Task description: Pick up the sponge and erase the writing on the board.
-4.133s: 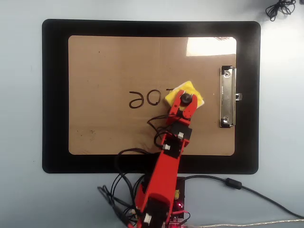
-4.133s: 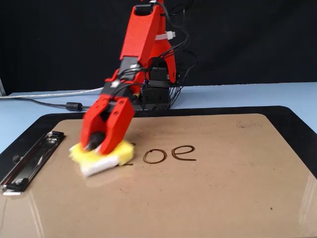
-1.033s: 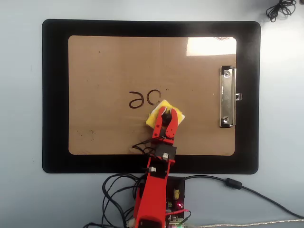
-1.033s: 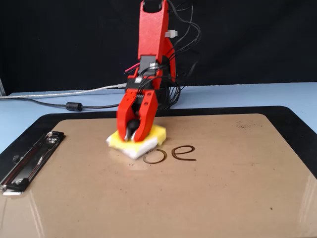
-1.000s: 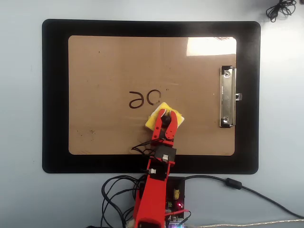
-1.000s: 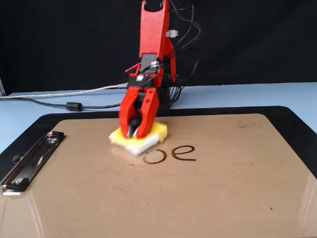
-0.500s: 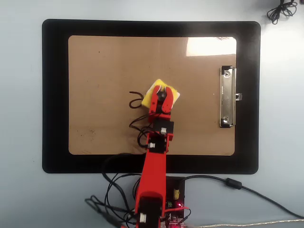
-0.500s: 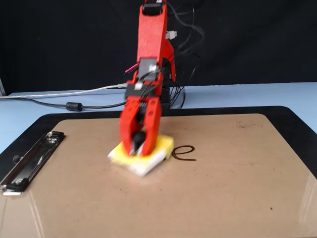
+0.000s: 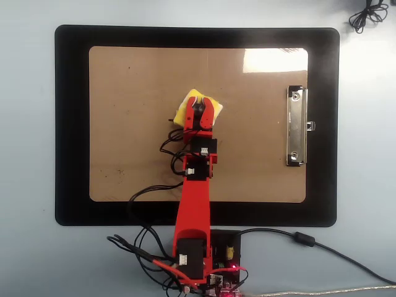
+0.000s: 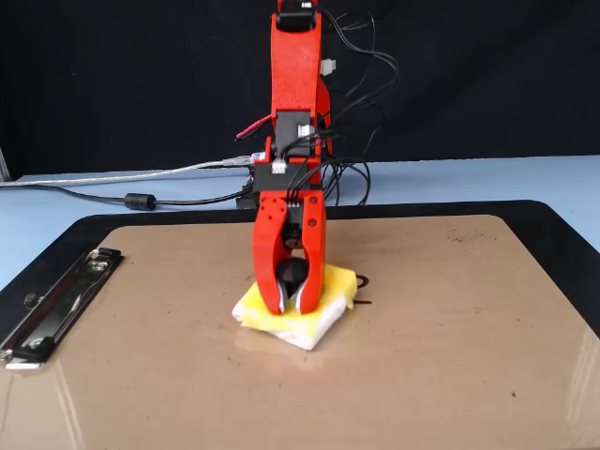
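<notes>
In the fixed view, nearest the camera lies a bare stretch of the board (image 10: pixel 394 394), glossy and free of marks. Just beyond it the sponge (image 10: pixel 298 319) sits flat on the board, near the middle, with the red hand (image 10: pixel 291 302) clenched on the black knob at its centre, one jaw on either side. So the pickup is done and the wiping is under way. Of the writing (image 10: pixel 361 281), only a small dark trace shows at the sponge's far right edge; overhead, a bit of stroke peeks out at the sponge's left side (image 9: pixel 171 120). Whatever else is left lies hidden under the sponge, so I cannot tell how much. Another pass over those traces probably finishes the job. Farther back, cables trail across the tabletop (image 10: pixel 84 202).
</notes>
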`<act>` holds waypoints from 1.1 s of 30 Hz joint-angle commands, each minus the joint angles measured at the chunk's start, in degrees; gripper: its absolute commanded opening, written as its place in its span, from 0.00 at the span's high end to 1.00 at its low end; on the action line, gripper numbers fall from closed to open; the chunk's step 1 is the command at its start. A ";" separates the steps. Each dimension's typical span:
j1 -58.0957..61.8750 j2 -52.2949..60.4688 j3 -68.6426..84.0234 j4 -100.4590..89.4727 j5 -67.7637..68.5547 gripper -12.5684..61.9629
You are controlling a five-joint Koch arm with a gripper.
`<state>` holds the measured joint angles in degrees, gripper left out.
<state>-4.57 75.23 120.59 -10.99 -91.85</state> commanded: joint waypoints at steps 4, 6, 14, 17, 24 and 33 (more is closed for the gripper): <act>-0.53 21.45 22.68 0.70 -1.85 0.94; -0.44 30.59 30.15 0.79 -1.93 0.94; -2.55 14.94 14.33 0.00 -2.20 0.94; -5.27 4.22 3.52 0.44 -2.20 0.94; -5.54 23.73 22.41 1.67 -2.11 0.94; -8.70 29.88 28.65 1.58 -2.37 0.94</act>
<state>-11.78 108.81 153.11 -7.91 -92.90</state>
